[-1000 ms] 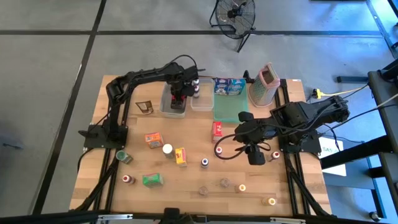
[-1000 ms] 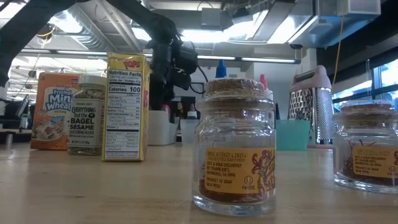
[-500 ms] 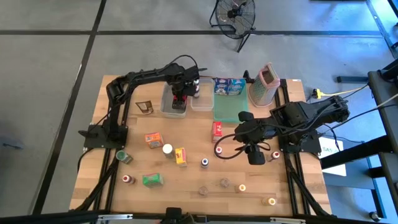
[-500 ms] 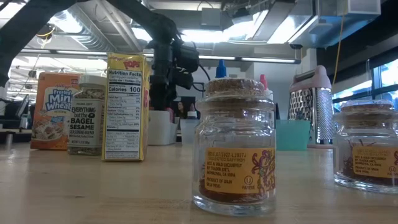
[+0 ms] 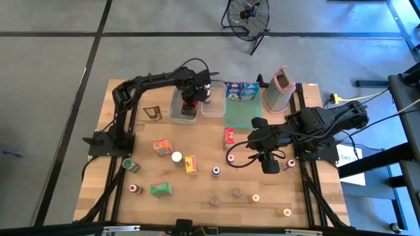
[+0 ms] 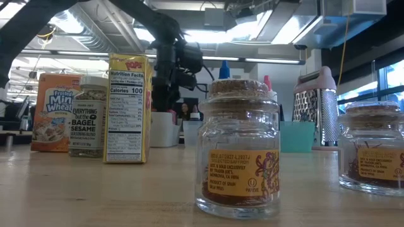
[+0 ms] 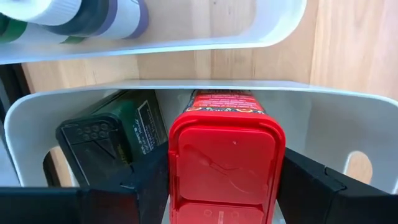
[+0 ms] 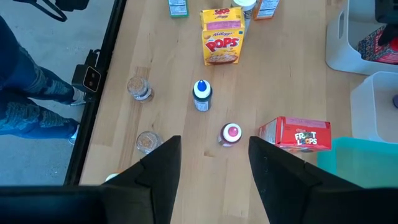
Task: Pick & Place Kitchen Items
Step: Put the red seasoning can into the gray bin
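My left gripper (image 5: 189,106) points down into a clear tub (image 5: 175,115) at the table's far side, part open around a red-lidded spice container (image 7: 227,168). A dark green container (image 7: 112,140) lies beside it in the same tub. The neighbouring tub (image 7: 273,28) holds bottles. My right gripper (image 8: 214,180) hangs open above the table's right half with nothing between its fingers. Below it stand a red-capped bottle (image 8: 231,134) and a blue-capped bottle (image 8: 201,93), and a red cereal box (image 8: 295,134) lies flat. Other small boxes and jars are scattered over the near half of the table. My left gripper has the red-lidded container between its two fingers, one finger (image 7: 146,186) at each side of the lid end (image 7: 180,155). The fingers come from above, pointing down. The container stands lid-up inside the tub, next to the dark green one; its base is hidden.
A metal grater (image 5: 279,88) and blue boxes (image 5: 241,90) stand at the far edge beside a green tray (image 5: 237,118). In the low view, glass jars (image 6: 243,151) and cereal boxes (image 6: 129,107) stand close in front. A person's legs (image 8: 31,87) show beside the table.
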Robot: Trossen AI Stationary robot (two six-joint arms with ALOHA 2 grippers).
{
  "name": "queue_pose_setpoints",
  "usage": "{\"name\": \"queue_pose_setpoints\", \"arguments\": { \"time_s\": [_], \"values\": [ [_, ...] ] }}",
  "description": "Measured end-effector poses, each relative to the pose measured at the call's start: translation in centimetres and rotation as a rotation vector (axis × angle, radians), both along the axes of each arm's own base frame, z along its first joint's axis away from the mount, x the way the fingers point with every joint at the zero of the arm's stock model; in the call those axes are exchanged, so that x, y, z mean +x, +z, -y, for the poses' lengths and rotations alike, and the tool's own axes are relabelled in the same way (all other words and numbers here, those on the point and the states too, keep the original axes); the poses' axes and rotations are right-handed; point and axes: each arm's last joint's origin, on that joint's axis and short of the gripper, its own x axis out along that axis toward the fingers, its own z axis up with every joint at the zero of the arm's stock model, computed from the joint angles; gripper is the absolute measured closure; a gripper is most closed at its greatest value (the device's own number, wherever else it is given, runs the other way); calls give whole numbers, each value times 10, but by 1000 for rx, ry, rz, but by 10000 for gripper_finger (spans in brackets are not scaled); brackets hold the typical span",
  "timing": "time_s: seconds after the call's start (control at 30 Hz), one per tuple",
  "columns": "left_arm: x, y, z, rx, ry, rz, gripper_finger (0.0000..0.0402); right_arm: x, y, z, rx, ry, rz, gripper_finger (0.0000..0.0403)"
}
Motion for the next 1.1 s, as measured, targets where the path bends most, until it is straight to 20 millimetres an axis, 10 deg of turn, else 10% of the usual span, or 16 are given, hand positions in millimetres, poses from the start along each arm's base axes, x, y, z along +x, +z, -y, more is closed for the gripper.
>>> {"name": "queue_pose_setpoints", "arguments": {
  "time_s": [1.1],
  "values": [
    [6,0,7,28,-4,-1,130,0,1,0,3,1,6,212]
  ]
}}
